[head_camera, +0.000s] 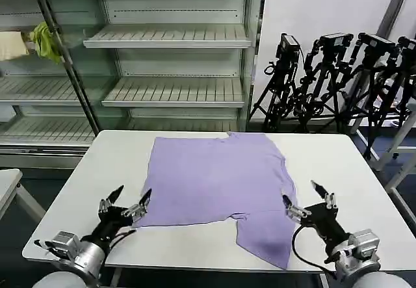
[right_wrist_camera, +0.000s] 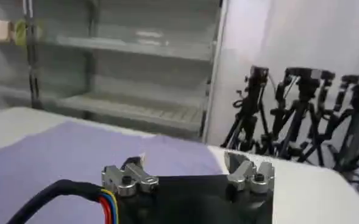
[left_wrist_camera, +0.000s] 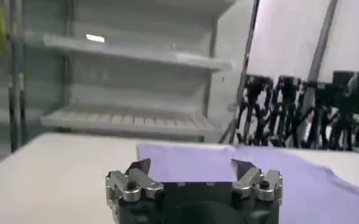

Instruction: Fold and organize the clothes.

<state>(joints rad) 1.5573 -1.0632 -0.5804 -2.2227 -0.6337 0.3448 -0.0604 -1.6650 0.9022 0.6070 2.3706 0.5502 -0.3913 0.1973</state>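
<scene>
Now both grippers, jaws apart, flank the near edge of the T-shirt (head_camera: pixel 218 184) lying flat on the table (head_camera: pixel 84 190).
To fold cleanly, left gripper (head_camera: pixel 130 200) should pinch the near-left hem corner and right gripper (head_camera: pixel 302 200) the sleeve edge, lifting together.

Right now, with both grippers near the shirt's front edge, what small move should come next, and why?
Probably lower both open grippers onto the near edge of the lavender T-shirt and pinch it. The shirt lies flat and unfolded on the white table, one sleeve trailing toward the front. The left gripper is at its near left corner and the right gripper is by its right side; neither holds fabric yet.
</scene>
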